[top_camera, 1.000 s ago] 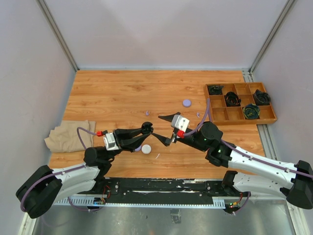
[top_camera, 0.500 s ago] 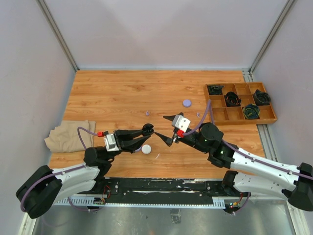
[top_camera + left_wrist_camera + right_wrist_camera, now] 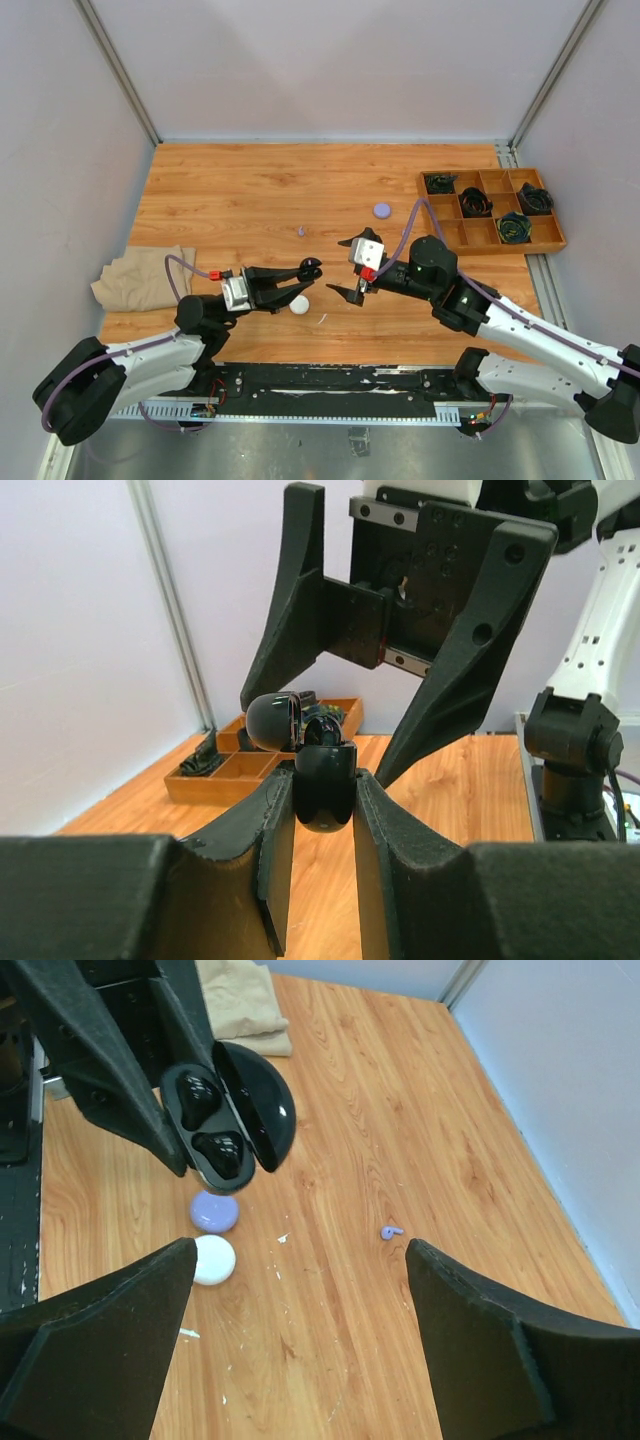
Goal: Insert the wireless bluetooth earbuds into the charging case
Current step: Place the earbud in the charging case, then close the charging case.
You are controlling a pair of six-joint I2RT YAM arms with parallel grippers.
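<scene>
Left jaws are almost closed, pinching the black charging case (image 3: 322,788) by its base, with its lid hinged open. The case is held up off the tabletop (image 3: 230,190). Two glossy black shapes sit in its wells, but I cannot tell whether they are earbuds or bare sockets. Right jaws stand wide apart with nothing between them, just right of the case and not touching it.

A second ago the right jaws were narrower, with one tip right at the case. They have since drawn back to the right and spread wider. The left jaws have kept their grip and drifted slightly nearer.

One compartment tray (image 3: 500,247) sits at the far right and holds four coiled black cables (image 3: 476,202). One tan cloth (image 3: 140,277) lies at the near left. There are four round pieces: the black case, a white case (image 3: 299,304) and a lavender case (image 3: 213,1210) side by side under the left jaws, and a second lavender round (image 3: 381,210) farther off. One lavender earbud (image 3: 301,231) lies alone on the wood, beyond the held case.
</scene>
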